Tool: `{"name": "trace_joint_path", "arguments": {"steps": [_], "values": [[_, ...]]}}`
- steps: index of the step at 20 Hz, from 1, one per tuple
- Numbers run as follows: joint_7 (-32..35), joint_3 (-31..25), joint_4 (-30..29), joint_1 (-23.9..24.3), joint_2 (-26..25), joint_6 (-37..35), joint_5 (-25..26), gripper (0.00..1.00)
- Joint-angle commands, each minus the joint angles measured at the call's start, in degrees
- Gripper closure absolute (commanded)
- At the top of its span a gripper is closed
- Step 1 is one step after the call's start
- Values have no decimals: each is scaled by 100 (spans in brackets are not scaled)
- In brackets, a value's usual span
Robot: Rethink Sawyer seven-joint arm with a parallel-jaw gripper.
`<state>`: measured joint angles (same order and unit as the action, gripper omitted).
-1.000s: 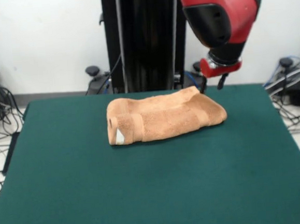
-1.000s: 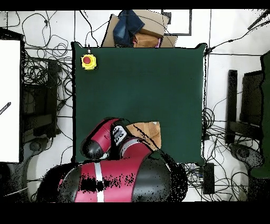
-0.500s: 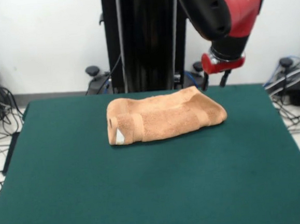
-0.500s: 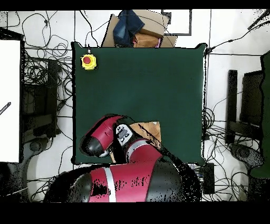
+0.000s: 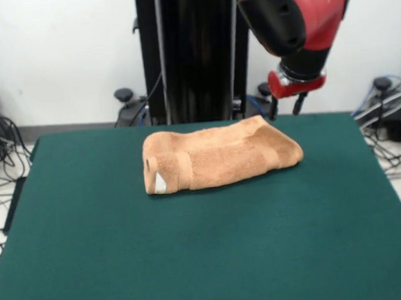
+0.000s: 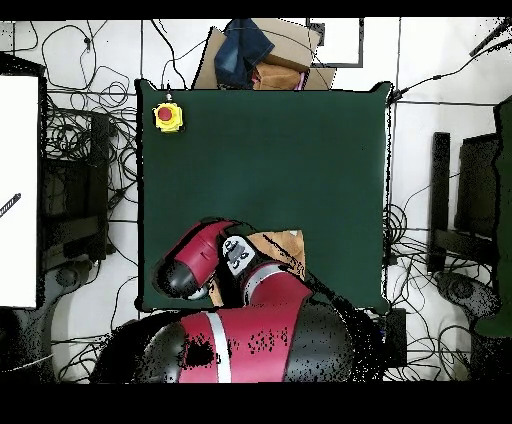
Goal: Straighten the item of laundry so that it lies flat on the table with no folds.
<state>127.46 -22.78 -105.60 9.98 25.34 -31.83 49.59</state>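
A white wall and a black pedestal column stand behind the green table, with cables and stands on the floor at both sides; the towel lies folded in a thick bundle on the table's far half in the front view, a little right of centre, long side running across; its white tag shows at the left end, beside a woven band; a second band crosses near the right end, which is rounded and raised; the arm hangs above the far right corner of the towel; the gripper is clear of the cloth, its two dark fingers set apart with nothing between them, above and behind the towel's upper right corner; from overhead the arm covers most of the towel, leaving only a tan corner showing near the table's bottom edge; a yellow box with a red button sits at the table's top left corner in that view; cardboard and dark cloth lie beyond the table's top edge
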Motion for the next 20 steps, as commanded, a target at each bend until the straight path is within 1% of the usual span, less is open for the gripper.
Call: {"name": "trace_joint_path", "arguments": {"steps": [1,11,14,20], "values": [[-1259,-322,80,113,-244,-92,430,0],[-1511,-433,78,285,-64,-349,324,0],[-1552,-456,133,309,-91,-397,300,0],[-1615,-425,141,421,-122,-308,427,0]]}}
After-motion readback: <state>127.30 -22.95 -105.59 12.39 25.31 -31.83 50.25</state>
